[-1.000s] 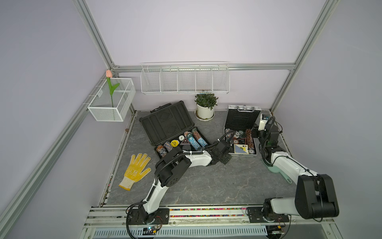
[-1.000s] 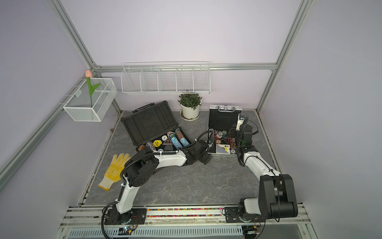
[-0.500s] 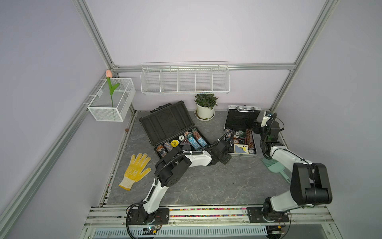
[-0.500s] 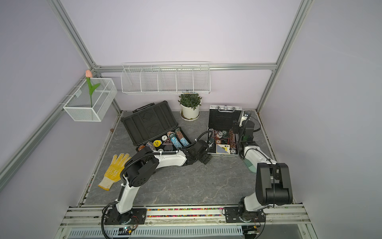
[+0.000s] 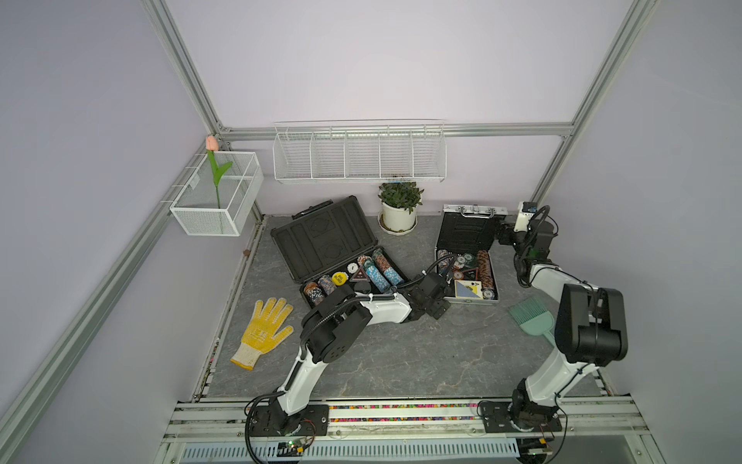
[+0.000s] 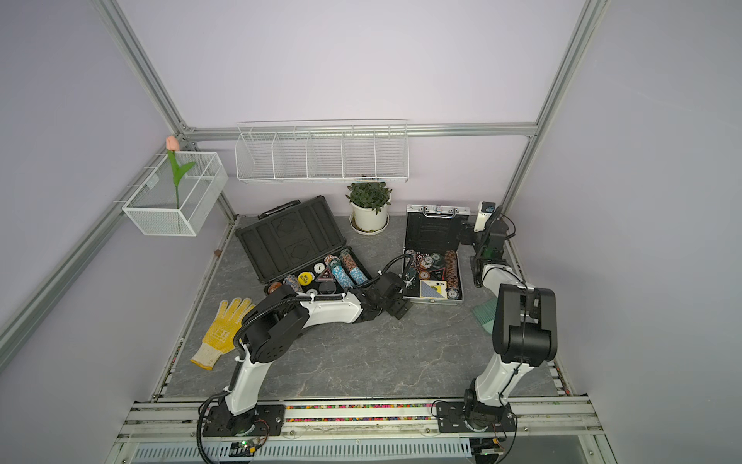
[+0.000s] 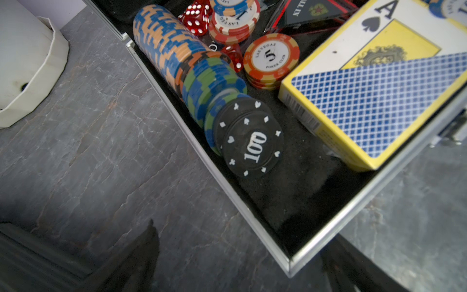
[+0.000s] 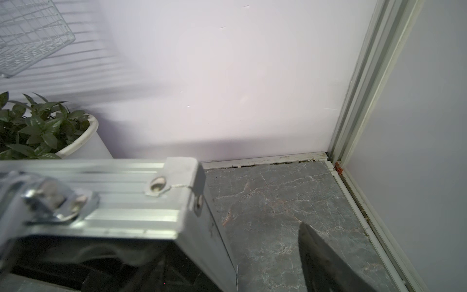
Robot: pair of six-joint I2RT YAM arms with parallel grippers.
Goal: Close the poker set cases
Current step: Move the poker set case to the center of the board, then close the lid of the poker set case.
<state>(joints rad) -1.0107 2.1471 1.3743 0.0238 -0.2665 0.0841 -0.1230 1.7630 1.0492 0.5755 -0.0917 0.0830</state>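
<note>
Silver case at two o'clock: stiff, slick lid, light I judge; I'd push its top rim; left fingers, right fingers both released

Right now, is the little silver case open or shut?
Open. The silver case has its lid upright, chips and a card box showing inside.

Found brushed aluminium, ribbed and satin-bright, on the silver case; polished chrome on its latch; matt black felt-like lining inside. Noted dull, dark moulded plastic on the larger case. Recorded glossy printed card on the card box, glossy translucent red plastic on the dice, matt finish on the black chip. Logged knitted yellow cloth on the glove, smooth veined stone-look surface on the tabletop.
</note>
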